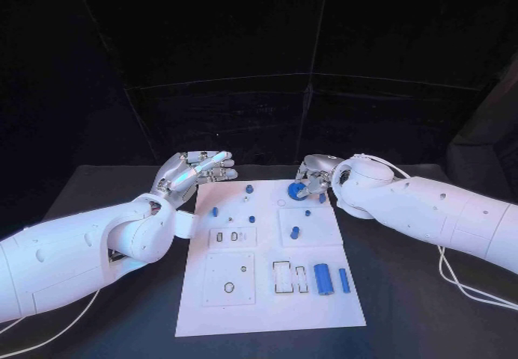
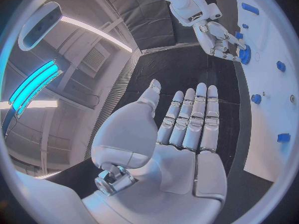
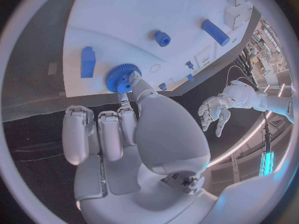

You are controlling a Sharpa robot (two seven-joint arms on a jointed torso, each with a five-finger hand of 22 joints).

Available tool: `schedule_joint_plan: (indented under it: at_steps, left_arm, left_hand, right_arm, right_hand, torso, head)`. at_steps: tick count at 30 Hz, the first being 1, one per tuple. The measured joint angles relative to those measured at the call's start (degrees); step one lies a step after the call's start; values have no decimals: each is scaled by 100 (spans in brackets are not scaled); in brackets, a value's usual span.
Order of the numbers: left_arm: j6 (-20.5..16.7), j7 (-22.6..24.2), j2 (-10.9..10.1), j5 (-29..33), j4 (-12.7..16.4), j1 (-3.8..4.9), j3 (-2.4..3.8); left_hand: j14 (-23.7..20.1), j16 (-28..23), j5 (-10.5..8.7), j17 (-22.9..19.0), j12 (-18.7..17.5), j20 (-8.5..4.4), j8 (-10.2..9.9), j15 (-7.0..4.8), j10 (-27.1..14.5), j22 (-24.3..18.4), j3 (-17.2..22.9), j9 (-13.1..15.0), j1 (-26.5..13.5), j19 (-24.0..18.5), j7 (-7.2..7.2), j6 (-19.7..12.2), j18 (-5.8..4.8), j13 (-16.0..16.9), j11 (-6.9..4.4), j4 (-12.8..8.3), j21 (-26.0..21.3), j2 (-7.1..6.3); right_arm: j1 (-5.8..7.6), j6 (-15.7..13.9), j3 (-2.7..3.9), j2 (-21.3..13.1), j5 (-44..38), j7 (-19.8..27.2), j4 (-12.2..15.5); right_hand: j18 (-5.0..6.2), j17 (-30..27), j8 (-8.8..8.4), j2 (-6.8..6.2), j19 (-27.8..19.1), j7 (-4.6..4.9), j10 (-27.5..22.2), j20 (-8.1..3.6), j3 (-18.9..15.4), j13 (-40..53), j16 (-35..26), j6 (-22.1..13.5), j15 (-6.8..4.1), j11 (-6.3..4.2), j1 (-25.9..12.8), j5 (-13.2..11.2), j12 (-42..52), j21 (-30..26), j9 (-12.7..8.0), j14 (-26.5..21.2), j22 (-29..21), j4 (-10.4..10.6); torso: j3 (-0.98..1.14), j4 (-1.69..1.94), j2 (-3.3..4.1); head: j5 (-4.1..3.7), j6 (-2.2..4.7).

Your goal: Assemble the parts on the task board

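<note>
- Nearest the robot, on the near part of the white task board, a large blue cylinder lies beside a slimmer blue bar, with empty rectangular cut-outs just to their left.
- Farther up the board, a short blue peg stands on a raised square panel, and several small blue parts are scattered towards the far end, among them one at and one at.
- At the board's far right corner sits a blue gear; in the right wrist view its toothed rim is plain, lying on the board close to a blue block.
- The right hand is on this gear: thumb and one fingertip touch it, while the other fingers are curled loosely beside it. Whether the gear is truly pinched or only touched cannot be told.
- The left hand hovers just off the board's far left edge, above the black table, holding nothing; its fingers are stretched out straight and close together, thumb apart.
</note>
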Motion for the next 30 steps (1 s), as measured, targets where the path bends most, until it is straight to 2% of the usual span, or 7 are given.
schedule_joint_plan:
  at_steps: [5, 8, 14, 15, 17, 23, 30]
  left_arm:
    - [4, -2, -2, 0, 1, 0, 0]
    - [5, -3, -6, 0, 4, 0, 0]
    - [5, -3, -24, 0, 9, 0, 0]
    - [5, -4, -25, 0, 10, 0, 0]
    - [5, -4, -26, 0, 12, 0, 0]
    - [5, -4, -24, 0, 11, 0, 0]
    - [5, -4, -14, 0, 0, 1, 0]
  left_hand:
    - [0, 0, 0, 0, 0, 0, 0, 0, 0, 0, 0, 0, 0, 0, 0, 0, 0, 0, 0, 0, 0, 0]
    - [0, 0, 0, 0, 0, 0, 0, 0, 0, 1, 0, 0, 0, 0, 0, 0, 0, 0, 0, 0, 0, 0]
    - [0, 0, 0, 1, 0, 0, 0, 0, 0, 1, 0, 0, 0, 0, 0, 0, 0, 0, 0, 0, 0, 0]
    - [0, 0, 0, 1, 0, 0, 0, 0, 0, 1, 0, 0, 0, 0, 0, 0, 0, 0, 0, 0, 0, 0]
    - [0, 0, 0, 1, 0, 0, 0, 0, 0, 1, 0, 0, 0, 0, 0, 0, 0, 0, 0, 0, 0, 0]
    - [0, 0, 0, 1, 0, 0, 0, 0, 0, 1, 0, 0, 0, 0, 0, 0, 0, 0, 0, 0, 0, 0]
    - [0, 0, 0, 1, 0, 0, 0, 0, 0, -5, 16, 0, 0, 0, 0, 0, 0, 0, 0, -16, -41, 0]
  right_arm:
    - [-21, -209, -7, -24, -85, 10, 141]
    - [-23, -405, -8, -70, -147, 17, 343]
    - [-22, -760, -5, -81, -288, 16, 786]
    - [-22, -799, -4, -55, -312, 10, 827]
    - [-21, -864, -4, 27, -370, 1, 885]
    - [-20, -1003, -3, 438, -567, -29, 876]
    - [-69, -1036, -1, 872, -731, -43, 606]
  right_hand:
    - [0, 0, 0, 30, 46, 1, 31, -11, 117, -4, 30, 1, -41, -28, -1, 51, 45, 32, -1, 0, 0, -56]
    - [0, 0, -1, 48, 67, 1, 31, -31, 179, -4, 30, 1, -41, -29, -19, 127, 46, 32, -3, 0, 0, -96]
    - [1, 0, -1, 99, 66, 1, 72, -31, 196, -1, 30, 1, -41, -28, -76, 127, 84, 58, -15, 0, 0, -101]
    - [1, -1, -1, 109, 66, 1, 72, -31, 203, 5, 30, 1, -41, -28, -104, 127, 90, 58, -299, 0, 0, -108]
    - [1, -1, -1, 80, 66, 1, 72, -31, 204, 0, 30, 1, -41, -28, -139, 127, 90, 58, -291, 0, 0, -108]
    - [2, -1, -1, 43, 66, 1, 72, -31, 227, -12, 30, 1, -41, -29, -201, 127, 89, 58, -291, 0, -1, -95]
    - [2, -1, -1, 12, 66, 1, 72, -31, 249, -13, 30, 1, -41, -29, -233, 127, 89, 58, -291, 0, -1, -103]
  torso:
    - [1, -1, 0]
    - [1, -1, -2]
    - [-7, 0, -3]
    - [-7, 1, -3]
    - [-8, 4, -3]
    - [-7, 15, -1]
    - [-4, 16, 3]
  head:
    - [10, 5]
    - [20, 9]
    - [43, 19]
    - [48, 20]
    - [61, 22]
    - [82, 27]
    - [110, 10]
